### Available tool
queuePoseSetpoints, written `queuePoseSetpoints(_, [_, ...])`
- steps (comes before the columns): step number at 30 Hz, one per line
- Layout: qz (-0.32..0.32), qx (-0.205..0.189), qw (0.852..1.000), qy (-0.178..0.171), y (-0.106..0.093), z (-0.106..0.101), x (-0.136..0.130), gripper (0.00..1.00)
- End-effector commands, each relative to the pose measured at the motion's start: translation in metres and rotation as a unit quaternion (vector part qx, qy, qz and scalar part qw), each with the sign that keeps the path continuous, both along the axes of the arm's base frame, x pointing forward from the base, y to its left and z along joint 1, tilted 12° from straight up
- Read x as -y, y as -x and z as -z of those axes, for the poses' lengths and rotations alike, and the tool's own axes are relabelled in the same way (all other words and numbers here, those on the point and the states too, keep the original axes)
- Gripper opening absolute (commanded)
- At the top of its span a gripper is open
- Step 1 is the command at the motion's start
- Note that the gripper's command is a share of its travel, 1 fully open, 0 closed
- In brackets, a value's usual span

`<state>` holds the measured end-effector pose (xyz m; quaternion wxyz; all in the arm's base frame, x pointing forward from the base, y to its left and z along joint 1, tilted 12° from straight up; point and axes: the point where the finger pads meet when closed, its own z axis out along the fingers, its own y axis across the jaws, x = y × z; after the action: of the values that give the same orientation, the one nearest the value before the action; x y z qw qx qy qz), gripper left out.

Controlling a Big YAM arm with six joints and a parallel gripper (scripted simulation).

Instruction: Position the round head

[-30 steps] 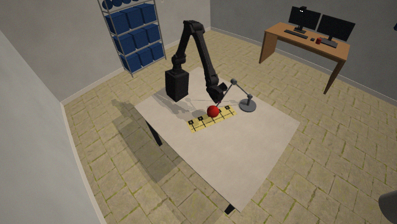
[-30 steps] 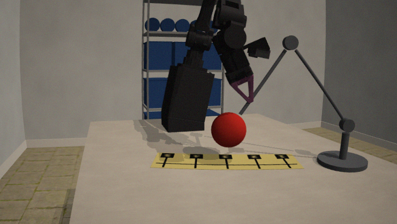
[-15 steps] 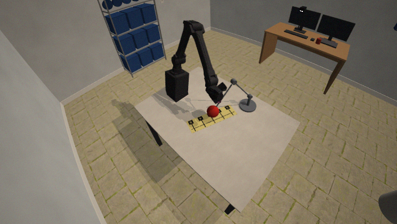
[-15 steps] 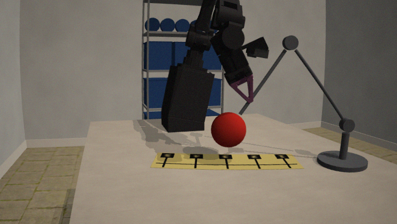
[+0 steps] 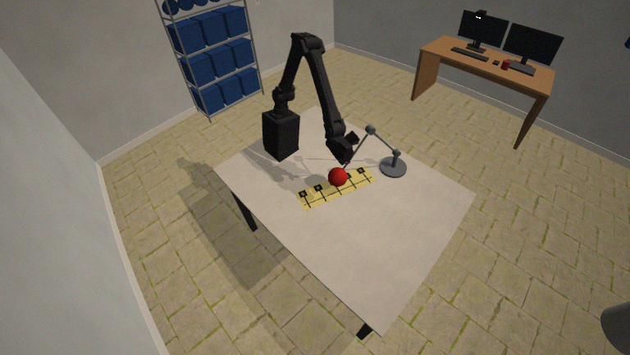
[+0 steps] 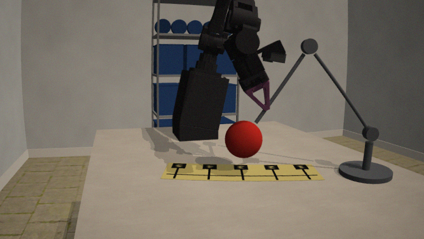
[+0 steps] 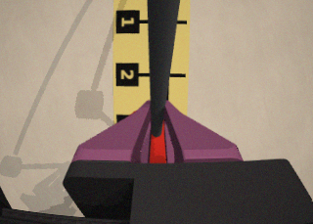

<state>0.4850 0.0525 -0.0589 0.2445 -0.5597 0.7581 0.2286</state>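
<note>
The lamp's round red head [image 5: 337,176] [image 6: 243,138] hangs a little above the yellow strip [image 5: 306,203] [image 6: 316,178] [image 7: 183,28], over about the third of five marks counted from the foot. A sliver of the head shows in the wrist view [image 7: 156,149]. The grey foot [image 5: 393,166] [image 6: 365,172] stands at the strip's right end. My gripper [image 5: 345,164] [image 6: 265,106] [image 7: 157,107] is shut on the lamp's thin grey upper rod [image 6: 281,83] [image 7: 163,28], just above the head. The rod rises to the elbow joint [image 5: 370,129] [image 6: 309,46]. Marks 1 and 2 show in the wrist view.
My arm's black base [image 5: 280,135] [image 6: 200,105] stands on the bench [image 5: 372,248] [image 6: 187,208] behind the strip. A shelf of blue boxes [image 5: 208,40] and a desk with monitors [image 5: 487,68] stand far off by the walls.
</note>
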Motion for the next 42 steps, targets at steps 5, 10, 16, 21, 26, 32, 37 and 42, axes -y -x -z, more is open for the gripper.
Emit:
queuePoseSetpoints(5, [0.006,0.002,1.000,0.008,0.002,0.010,0.033,0.00])
queuePoseSetpoints(10, [0.004,0.003,1.000,0.007,0.002,0.011,0.033,0.00])
queuePoseSetpoints(16, [0.004,0.003,1.000,0.007,0.003,0.015,0.042,0.00])
queuePoseSetpoints(21, [0.007,0.002,1.000,0.010,0.006,0.024,0.064,0.00])
queuePoseSetpoints(26, [0.010,0.001,1.000,0.014,0.009,0.033,0.087,0.00])
queuePoseSetpoints(32, [0.011,0.000,1.000,0.015,0.010,0.037,0.098,0.00])
queuePoseSetpoints(37, [0.011,0.000,1.000,0.015,0.006,0.030,0.087,0.00])
queuePoseSetpoints(42, [0.011,0.000,1.000,0.015,0.001,0.024,0.076,0.00])
